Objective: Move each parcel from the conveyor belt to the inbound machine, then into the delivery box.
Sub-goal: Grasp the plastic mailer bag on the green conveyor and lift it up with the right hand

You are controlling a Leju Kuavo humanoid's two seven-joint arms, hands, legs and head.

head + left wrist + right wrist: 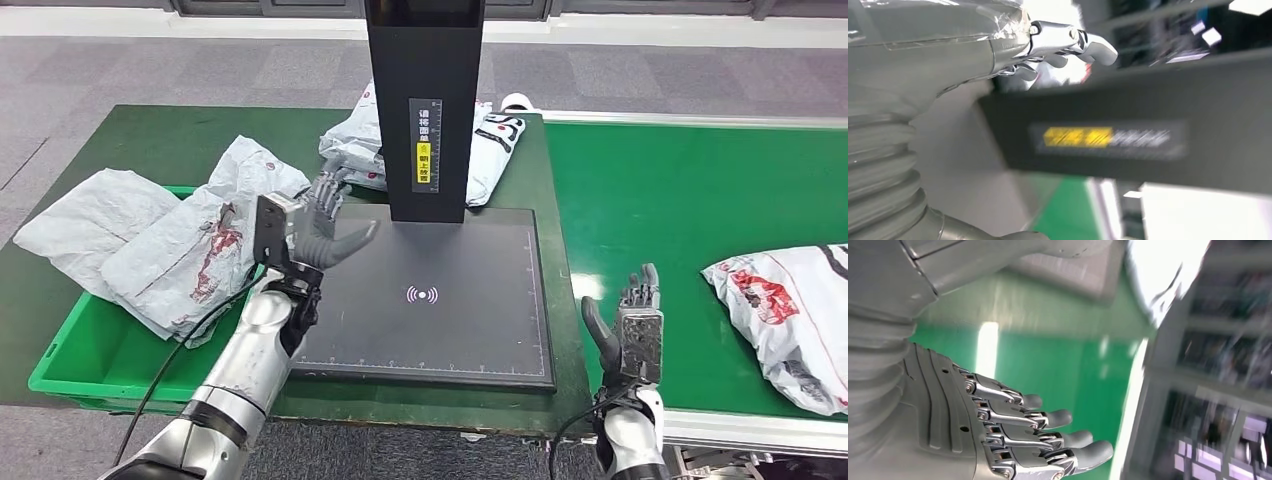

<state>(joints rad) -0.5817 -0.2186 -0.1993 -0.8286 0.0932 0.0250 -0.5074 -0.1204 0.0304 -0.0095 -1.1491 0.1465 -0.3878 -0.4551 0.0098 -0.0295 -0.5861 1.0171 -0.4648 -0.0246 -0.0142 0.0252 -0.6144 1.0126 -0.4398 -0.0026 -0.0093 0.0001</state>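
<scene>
Setting: grey tiled floor lies beyond a dark green table [150, 140] on the left and a bright green conveyor belt [680, 190] on the right.
Head view, machine: the black flat-bedded inbound machine [440, 300] with its upright black column sits between them; its scanning plate carries no parcel.
Head view, parcels: one white plastic mailer with red print [785, 305] waits on the belt at the far right edge; two crumpled grey-white mailers [160, 240] lie in and over the green plastic delivery box [70, 360] at left; other white mailers rest behind the column.
Head view, hands: left hand [320, 225] is raised over the plate's left edge, fingers spread, holding nothing; right hand [630, 325] is upright near the belt's near edge, fingers apart, also holding nothing.
Left wrist view: blurred; the fingers [1088, 45] stretch loose before the black column's yellow label [1078, 137].
Right wrist view: blurred; the fingers [1048, 420] are extended and free over green belt.
Step, judged: between parcels; the belt mailer looks next.
Next move, judged: the right hand must reach right to the mailer, well apart from it now, and grasp the slack plastic firmly.
</scene>
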